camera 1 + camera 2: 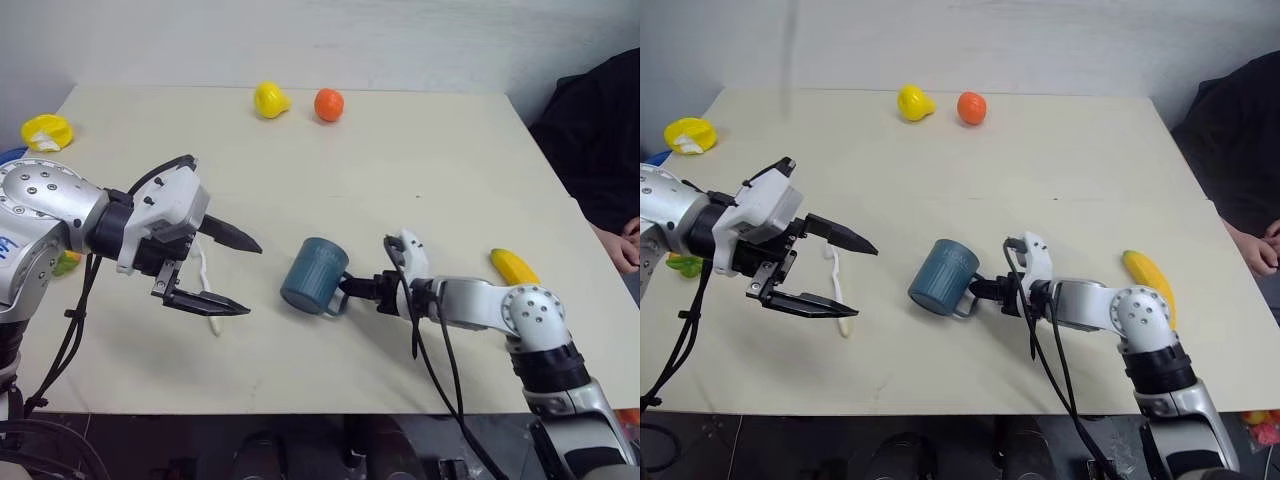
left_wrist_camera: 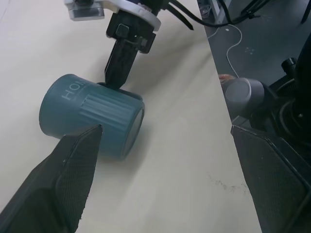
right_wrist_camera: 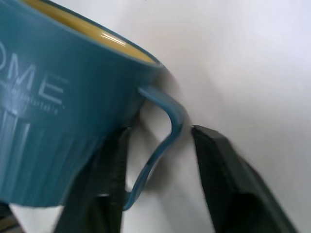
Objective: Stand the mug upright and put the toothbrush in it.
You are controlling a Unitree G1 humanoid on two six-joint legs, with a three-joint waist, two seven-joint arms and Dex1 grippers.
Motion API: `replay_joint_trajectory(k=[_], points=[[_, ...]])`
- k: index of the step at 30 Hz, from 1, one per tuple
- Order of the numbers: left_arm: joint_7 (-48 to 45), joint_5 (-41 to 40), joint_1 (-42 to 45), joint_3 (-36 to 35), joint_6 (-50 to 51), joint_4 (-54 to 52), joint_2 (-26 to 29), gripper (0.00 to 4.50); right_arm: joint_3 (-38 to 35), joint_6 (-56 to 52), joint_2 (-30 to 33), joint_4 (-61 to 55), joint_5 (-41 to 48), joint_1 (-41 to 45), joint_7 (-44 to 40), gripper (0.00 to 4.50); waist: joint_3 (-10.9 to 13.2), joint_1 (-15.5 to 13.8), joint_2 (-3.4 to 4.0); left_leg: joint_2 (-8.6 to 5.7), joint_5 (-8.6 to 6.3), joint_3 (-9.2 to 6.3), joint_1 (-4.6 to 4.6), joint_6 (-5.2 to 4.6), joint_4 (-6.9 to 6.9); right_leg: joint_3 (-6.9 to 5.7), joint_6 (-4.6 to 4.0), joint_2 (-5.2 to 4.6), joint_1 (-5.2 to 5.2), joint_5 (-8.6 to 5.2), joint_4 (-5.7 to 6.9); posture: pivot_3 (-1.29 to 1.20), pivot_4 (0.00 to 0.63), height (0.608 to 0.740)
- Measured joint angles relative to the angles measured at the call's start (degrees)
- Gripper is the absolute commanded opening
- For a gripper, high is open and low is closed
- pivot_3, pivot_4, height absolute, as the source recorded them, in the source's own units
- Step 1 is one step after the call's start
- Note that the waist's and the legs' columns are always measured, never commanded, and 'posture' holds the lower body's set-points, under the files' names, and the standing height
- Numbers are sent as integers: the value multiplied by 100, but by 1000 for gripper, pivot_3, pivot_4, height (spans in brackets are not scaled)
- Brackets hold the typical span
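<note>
The mug (image 1: 313, 275) lay on its side near the middle of the worktop (image 1: 420, 190). I had the right gripper (image 1: 350, 290) at its handle, one finger through the loop and one outside, jaws narrowed around it with a gap left. The toothbrush (image 1: 837, 290) lay flat to the mug's left, under my left gripper (image 1: 238, 275), whose jaws stood wide and empty above the worktop.

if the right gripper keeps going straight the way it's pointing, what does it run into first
The mug, most likely. The right gripper points at the mug lying on its side, and its fingers already straddle the mug's handle, so that handle comes first, then the mug's side wall.
</note>
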State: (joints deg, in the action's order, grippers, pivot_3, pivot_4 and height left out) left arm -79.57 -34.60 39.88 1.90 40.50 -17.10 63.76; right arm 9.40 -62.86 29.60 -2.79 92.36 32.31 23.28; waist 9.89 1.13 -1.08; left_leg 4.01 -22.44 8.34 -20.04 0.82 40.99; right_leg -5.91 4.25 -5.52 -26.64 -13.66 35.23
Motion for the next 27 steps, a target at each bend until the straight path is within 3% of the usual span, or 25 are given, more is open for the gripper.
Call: replay_joint_trajectory(k=[3, 15, 19, 27], points=[[3, 10, 33, 36, 0, 3, -17, 4500, 97, -147, -7, -1, -631, 97, -480, 40, -3, 36, -2, 0, 0, -1, 0, 0, -1, -1, 0, 0, 1, 0, 0, 0, 150, 740], [231, 8, 13, 20, 74, 33, -82, 4500, -236, -304, -441, -131, -1958, 88, -1560, 40, -14, 47, -10, 0, 0, -3, 4, 1, -4, -1, -2, 2, 2, -1, 3, 0, 150, 740], [496, -57, -357, -340, 282, 189, -76, 4500, -315, 609, -552, -249, -3135, 259, -1779, 40, 2, 44, 16, -2, 0, -2, -8, 0, 0, -1, -1, 0, -11, -1, 3, 0, 150, 740], [1203, -249, -906, -1078, 761, 203, -95, 4500, 420, 4623, -1171, 110, -6801, 98, -2635, 40, 1, 63, 15, -8, 1, 18, -46, 3, -3, 12, -2, -1, -77, -2, 27, 0, 150, 740]])
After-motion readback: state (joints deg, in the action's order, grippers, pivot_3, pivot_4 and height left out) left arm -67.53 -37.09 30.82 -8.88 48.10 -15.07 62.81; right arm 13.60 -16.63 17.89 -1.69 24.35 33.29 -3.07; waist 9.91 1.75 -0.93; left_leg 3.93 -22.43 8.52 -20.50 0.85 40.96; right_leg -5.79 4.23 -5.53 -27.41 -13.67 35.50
